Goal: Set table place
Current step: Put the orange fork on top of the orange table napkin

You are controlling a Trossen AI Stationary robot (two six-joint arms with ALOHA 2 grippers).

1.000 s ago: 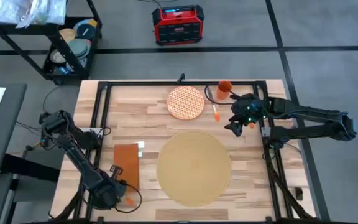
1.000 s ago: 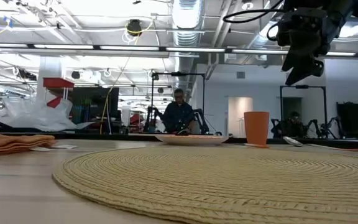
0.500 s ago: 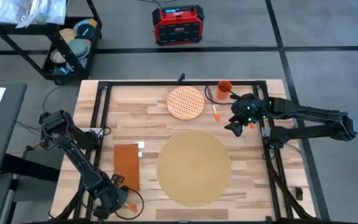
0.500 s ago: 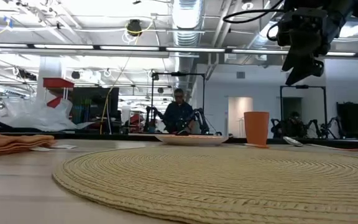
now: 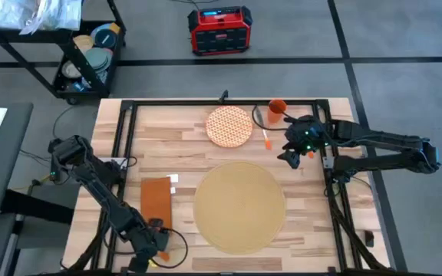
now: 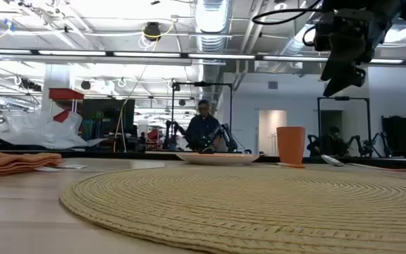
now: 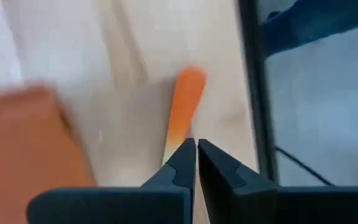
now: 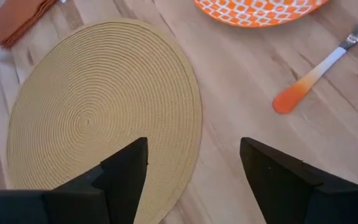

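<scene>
The right gripper (image 5: 291,153) is held spread wide, empty and raised off the table (image 5: 183,142), presumably poised to come down on something. Just inboard of it the woven placemat (image 5: 239,205) lies bare at the table's middle, so nothing is judged set yet. Beyond its fingers the patterned plate (image 5: 229,126) is seen, and nearer, an orange-handled utensil (image 8: 312,74). The left gripper (image 7: 195,155) is pinched nearly closed over another orange handle (image 7: 182,112) beside the napkin (image 5: 156,201), apparently for a grasp.
</scene>
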